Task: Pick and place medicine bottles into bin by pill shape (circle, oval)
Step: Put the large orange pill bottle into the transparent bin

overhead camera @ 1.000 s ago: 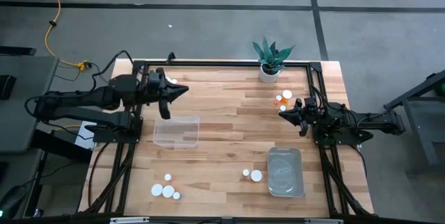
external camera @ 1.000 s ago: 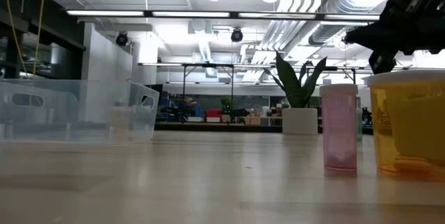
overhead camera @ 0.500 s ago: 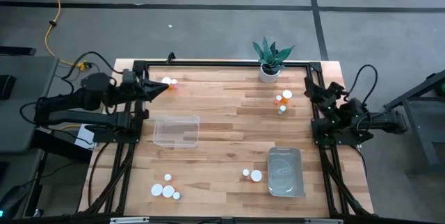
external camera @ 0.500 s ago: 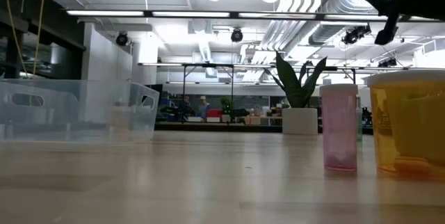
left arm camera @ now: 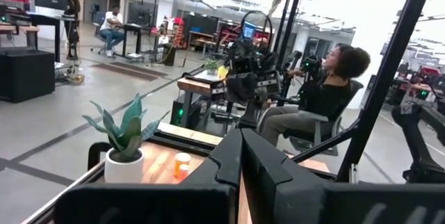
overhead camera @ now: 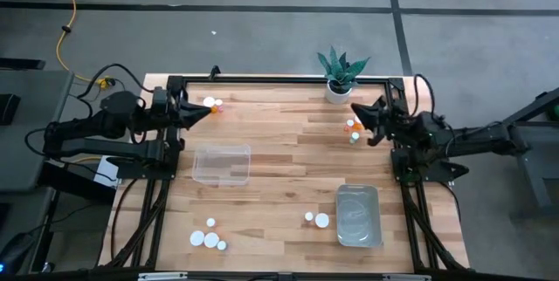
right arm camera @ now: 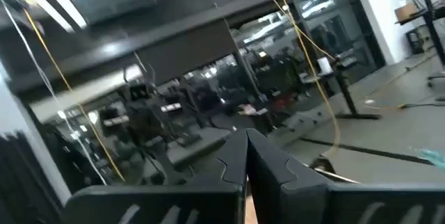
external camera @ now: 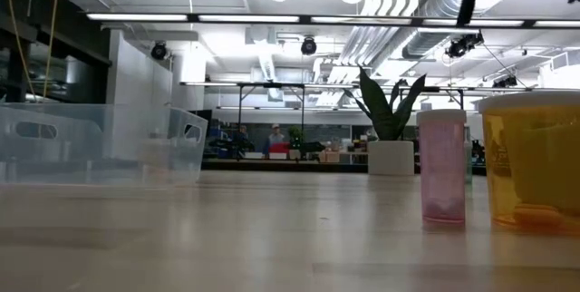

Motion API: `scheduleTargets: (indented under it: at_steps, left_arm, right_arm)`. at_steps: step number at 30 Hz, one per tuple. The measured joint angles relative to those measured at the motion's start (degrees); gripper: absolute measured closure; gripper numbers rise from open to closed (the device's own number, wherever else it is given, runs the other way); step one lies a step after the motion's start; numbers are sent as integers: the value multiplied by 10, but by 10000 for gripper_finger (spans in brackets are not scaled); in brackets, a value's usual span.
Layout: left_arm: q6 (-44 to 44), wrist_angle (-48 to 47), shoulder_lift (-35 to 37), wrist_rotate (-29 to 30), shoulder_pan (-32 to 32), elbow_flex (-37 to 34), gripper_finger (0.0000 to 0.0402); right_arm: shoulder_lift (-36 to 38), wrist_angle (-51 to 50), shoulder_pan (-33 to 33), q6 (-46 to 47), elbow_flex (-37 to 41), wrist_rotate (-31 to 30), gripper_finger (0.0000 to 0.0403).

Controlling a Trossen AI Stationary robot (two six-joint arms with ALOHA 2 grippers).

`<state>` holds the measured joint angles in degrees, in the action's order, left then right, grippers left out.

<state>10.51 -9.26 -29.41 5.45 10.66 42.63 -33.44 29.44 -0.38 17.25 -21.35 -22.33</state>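
While both arms hang above the wooden slatted tabletop (overhead camera: pixel 288 159), neither holds anything. The left hand (overhead camera: pixel 208 111) sits at the 10 o'clock part of the tabletop, fingers pressed together, tip pointing toward 3 o'clock. Just off its tip stand two small medicine bottles, one orange and one pink, with white caps (overhead camera: pixel 212 104), close to the far edge.

The right hand (overhead camera: pixel 355 109) is at about 2 o'clock, fingers together, tip pointing toward 9 o'clock. A cluster of small white-capped bottles of differing colours stands just beside and slightly nearer than that tip; contact cannot be told. In the high view all bottles show round caps upward, so they stand upright, long axis vertical.

Further upright bottles: a group of four (overhead camera: pixel 208 237) at 7 o'clock near the front edge, and a pair (overhead camera: pixel 317 219) at 5 o'clock, just beside the clear rectangular plastic bin (overhead camera: pixel 358 215). A second clear rectangular bin (overhead camera: pixel 221 164) lies left of centre. A potted green plant in a white pot (overhead camera: pixel 340 76) stands at the far edge, 1 o'clock.

Open room spans the centre between the bins. In the low view a pink translucent bottle (external camera: pixel 443 167) and a larger-looking orange one (external camera: pixel 533 160) stand upright, close to the camera.
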Motion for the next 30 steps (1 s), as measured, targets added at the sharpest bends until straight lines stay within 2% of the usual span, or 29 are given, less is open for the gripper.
scheduleTargets:
  at_steps: [3, 9, 12, 20, 23, 27, 30]
  left_arm:
    - [0, 0, -6, 0, 0, 0, 401]
    - [-2, 0, -20, 1, 0, 0, 401]
    - [-2, 0, -28, 1, 0, 0, 401]
    - [-7, 0, -43, 6, 0, 0, 401]
    - [11, -6, -46, 62, 0, 0, 397]
    - [38, -67, -66, 135, 20, 4, 362]
    - [43, -153, -101, 153, 62, 34, 316]
  right_arm:
    - [-24, -100, 0, -25, -47, 19, 402]
    - [-54, -375, 0, -29, -149, 26, 402]
    - [-64, -451, 0, -16, -177, 35, 402]
    - [-67, -467, 0, -4, -182, 38, 402]
    - [-67, -464, 0, 3, -182, 38, 402]
    - [-67, -463, 0, 4, -182, 29, 400]
    - [-68, -463, 0, 7, -182, 17, 384]
